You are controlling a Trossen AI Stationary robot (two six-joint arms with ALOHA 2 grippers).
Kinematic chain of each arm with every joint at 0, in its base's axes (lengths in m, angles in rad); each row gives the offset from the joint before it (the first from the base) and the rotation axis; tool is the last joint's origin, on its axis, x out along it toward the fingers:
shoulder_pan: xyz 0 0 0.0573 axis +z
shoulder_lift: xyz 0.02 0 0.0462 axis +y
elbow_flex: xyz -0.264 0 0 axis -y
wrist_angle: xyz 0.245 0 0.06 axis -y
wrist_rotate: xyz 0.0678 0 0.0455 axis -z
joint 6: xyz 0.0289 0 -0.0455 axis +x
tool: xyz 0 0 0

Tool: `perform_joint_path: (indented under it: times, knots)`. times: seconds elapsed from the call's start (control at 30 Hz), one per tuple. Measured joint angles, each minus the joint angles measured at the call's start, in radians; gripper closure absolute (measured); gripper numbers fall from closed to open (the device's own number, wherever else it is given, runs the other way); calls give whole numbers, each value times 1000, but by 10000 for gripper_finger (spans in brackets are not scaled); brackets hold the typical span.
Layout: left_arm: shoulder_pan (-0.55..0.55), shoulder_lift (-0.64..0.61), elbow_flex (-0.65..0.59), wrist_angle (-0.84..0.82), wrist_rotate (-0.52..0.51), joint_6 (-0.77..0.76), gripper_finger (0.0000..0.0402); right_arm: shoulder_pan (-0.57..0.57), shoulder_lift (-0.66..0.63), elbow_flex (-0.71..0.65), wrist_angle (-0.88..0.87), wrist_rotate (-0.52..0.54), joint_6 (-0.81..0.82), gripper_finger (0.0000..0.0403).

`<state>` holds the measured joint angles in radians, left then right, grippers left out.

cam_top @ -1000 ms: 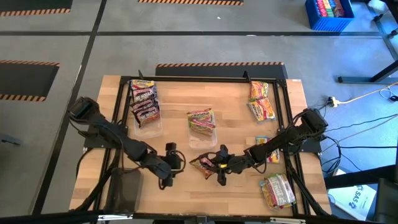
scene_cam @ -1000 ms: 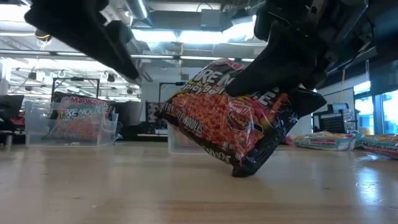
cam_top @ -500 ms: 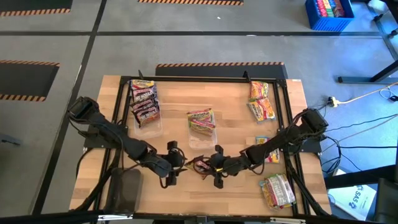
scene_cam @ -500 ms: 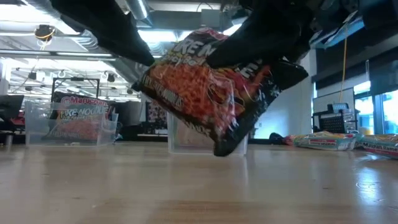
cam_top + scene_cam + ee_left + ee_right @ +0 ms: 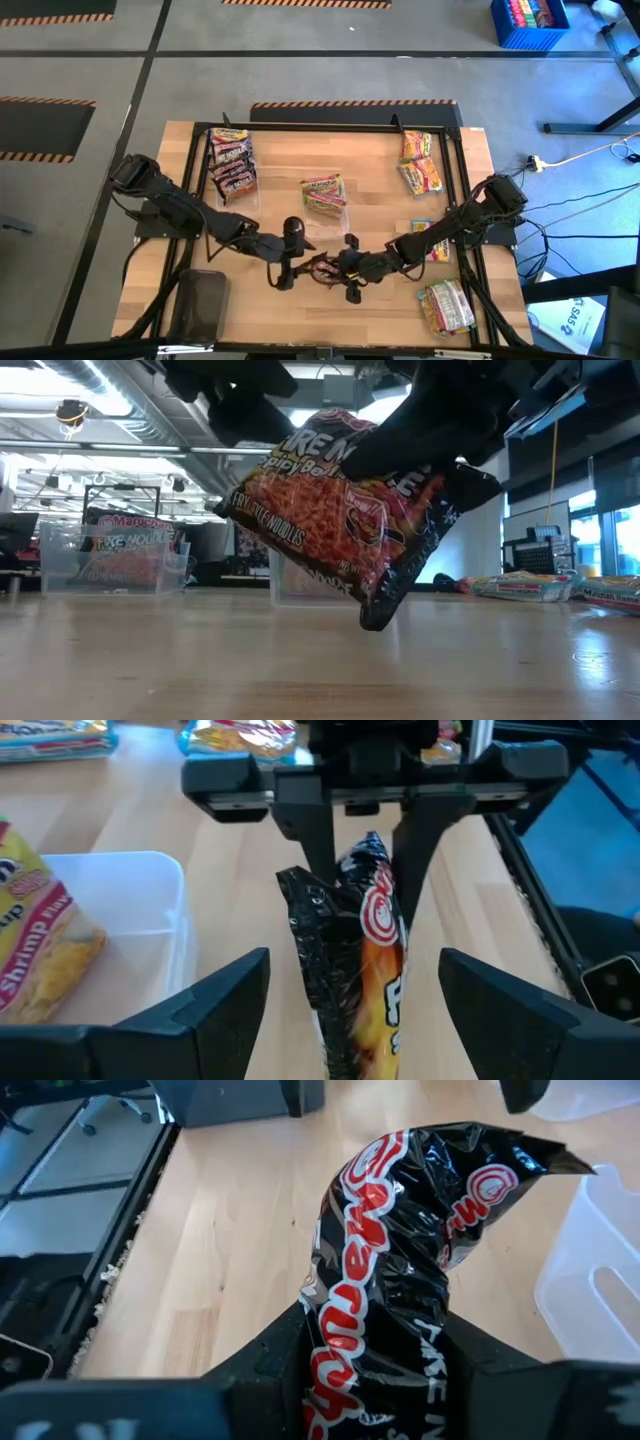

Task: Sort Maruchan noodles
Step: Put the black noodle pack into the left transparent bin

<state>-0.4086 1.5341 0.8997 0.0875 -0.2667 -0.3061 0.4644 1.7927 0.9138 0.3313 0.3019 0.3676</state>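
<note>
A dark maroon Maruchan noodle packet (image 5: 340, 525) with an orange noodle picture hangs above the table's near middle, with my right gripper (image 5: 338, 268) shut on it. My left gripper (image 5: 290, 258) is open and faces it from the left. In the left wrist view its two fingers stand on either side of the packet's (image 5: 350, 970) free end without touching it. More dark packets lie in a clear tray (image 5: 232, 172) at the back left. A yellow shrimp packet lies in the middle tray (image 5: 324, 196). My right gripper pinches the packet's right-hand end (image 5: 372, 855) between its two fingers (image 5: 318, 830). The fingers slant down from the table's right side. The packet (image 5: 390, 1280) stands on edge, crumpled and tilted, and sticks out toward my left gripper. Its lowest corner (image 5: 372, 622) is clear of the table.
Loose packets lie at the back right (image 5: 420, 165), by the right edge (image 5: 432, 240) and at the near right (image 5: 447, 305). A black frame (image 5: 330, 127) runs around the table's working area. An empty dark tray stands at the table's near left (image 5: 150, 290).
My right gripper has risen and rolled, lifting the packet's lower corner off the table; the packet now hangs clear. My left gripper has swung toward the table's right, up to the packet, so that its fingers now stand on either side of the packet's free end.
</note>
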Motion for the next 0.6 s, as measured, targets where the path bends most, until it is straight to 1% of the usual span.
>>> perform_joint_path:
  times: [0.17,0.3,0.47,0.6]
  knots:
    - [29,23,0,7,31,52,119,-13,0,0,12,3,-14,278]
    - [50,38,-2,13,119,35,117,-28,0,0,7,6,6,278]
    - [45,38,-2,1,138,21,121,-25,0,0,10,4,-27,278]
    - [54,38,-2,-4,128,21,121,-26,0,0,9,25,-49,278]
